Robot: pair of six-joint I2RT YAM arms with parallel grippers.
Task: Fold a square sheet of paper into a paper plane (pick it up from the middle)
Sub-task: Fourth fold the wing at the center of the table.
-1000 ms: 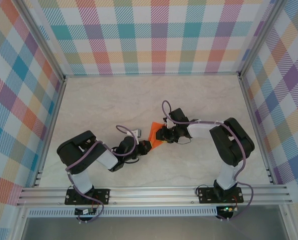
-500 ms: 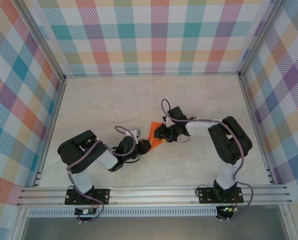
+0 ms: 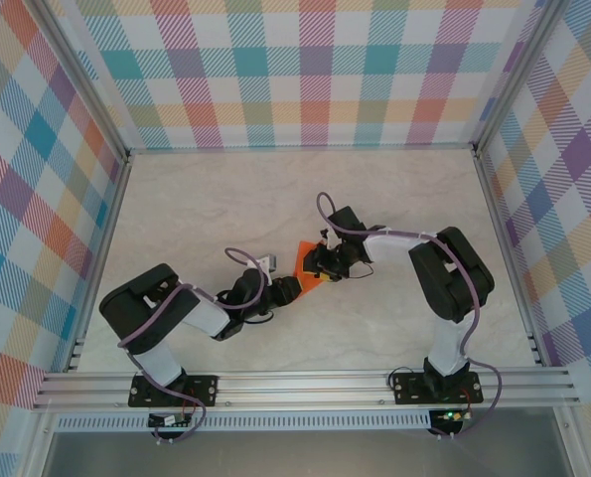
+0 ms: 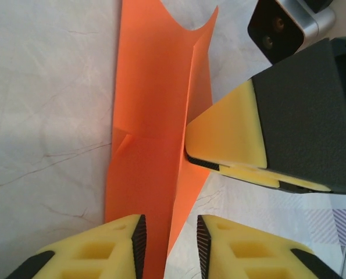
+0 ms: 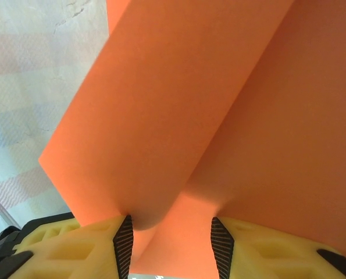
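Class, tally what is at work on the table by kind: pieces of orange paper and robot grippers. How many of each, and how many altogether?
Orange paper sheet, partly folded: 1
Robot grippers: 2 (left gripper, right gripper)
Total: 3

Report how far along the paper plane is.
Done: the orange paper is no longer a flat square. It is folded into a narrow strip with lengthwise creases and a loose flap.
In hand: the left gripper and the right gripper each straddle the paper with jaws open.
Left: it does not look like a finished dart yet, so the last folds probably remain.
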